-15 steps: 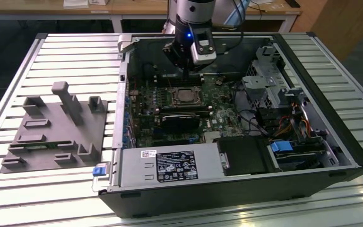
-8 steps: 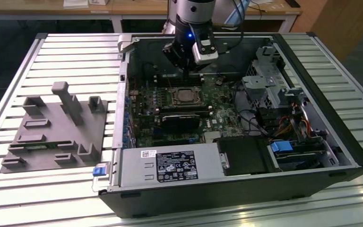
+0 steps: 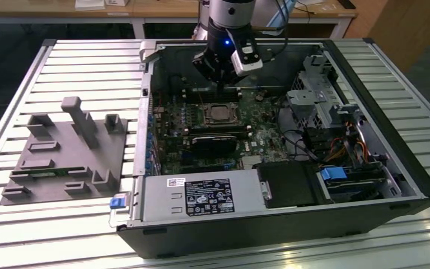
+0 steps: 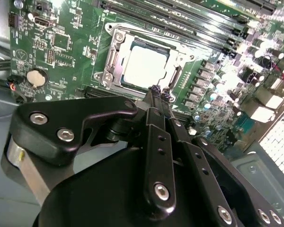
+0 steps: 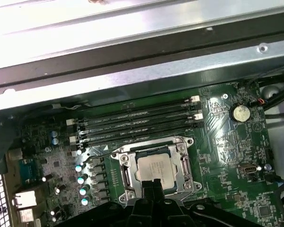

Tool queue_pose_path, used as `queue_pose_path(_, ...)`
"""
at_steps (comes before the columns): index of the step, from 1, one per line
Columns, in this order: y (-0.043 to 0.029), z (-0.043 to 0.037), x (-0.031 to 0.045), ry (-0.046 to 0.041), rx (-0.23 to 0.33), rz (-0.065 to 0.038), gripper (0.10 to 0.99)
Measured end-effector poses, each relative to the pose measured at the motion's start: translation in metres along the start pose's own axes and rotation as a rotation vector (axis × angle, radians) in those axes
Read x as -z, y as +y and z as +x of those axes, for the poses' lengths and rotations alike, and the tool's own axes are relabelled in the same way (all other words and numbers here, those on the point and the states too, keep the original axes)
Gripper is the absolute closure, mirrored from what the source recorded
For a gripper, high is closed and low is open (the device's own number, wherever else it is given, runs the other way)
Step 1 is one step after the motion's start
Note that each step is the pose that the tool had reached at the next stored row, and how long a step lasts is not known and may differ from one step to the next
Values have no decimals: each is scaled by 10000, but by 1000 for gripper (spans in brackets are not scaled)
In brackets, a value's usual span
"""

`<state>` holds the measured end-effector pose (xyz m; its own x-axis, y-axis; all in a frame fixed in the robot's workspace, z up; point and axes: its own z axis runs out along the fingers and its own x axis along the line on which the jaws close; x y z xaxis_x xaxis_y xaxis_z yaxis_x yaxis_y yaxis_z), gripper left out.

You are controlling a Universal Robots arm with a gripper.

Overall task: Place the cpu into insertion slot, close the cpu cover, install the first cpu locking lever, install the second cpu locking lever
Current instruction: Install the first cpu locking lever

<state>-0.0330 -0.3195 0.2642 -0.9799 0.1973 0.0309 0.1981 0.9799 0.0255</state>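
The cpu (image 3: pixel 216 114) lies flat in the insertion slot (image 3: pixel 216 106) on the green board inside the open computer case. Its silver top shows in both wrist views (image 4: pixel 144 66) (image 5: pixel 155 169). The cpu cover (image 4: pixel 114 45) (image 5: pixel 127 174) is folded down flat, its silver frame ringing the chip. A thin wire lever (image 5: pixel 100 152) runs beside the frame's corner. My gripper (image 3: pixel 223 84) hangs just above the socket's edge, a little off the chip. Its black fingertips (image 4: pixel 160 92) (image 5: pixel 154 185) are pressed together, shut, with nothing between them.
Long black memory slots (image 5: pixel 137 122) lie beside the socket, and a black block (image 3: pixel 215 143) sits on its other side. A drive cage (image 3: pixel 327 106) and cables fill the exterior view's right. A grey power supply (image 3: pixel 200 196) lies in front. A grey fixture (image 3: pixel 65 151) rests on the slatted table.
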Motion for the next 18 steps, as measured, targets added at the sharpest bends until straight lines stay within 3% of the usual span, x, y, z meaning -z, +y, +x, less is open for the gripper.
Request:
queue_pose_path(11,-16,31,-9,-27,364,-29,980)
queue_pose_path(18,-17,32,-12,-48,546,-216,980)
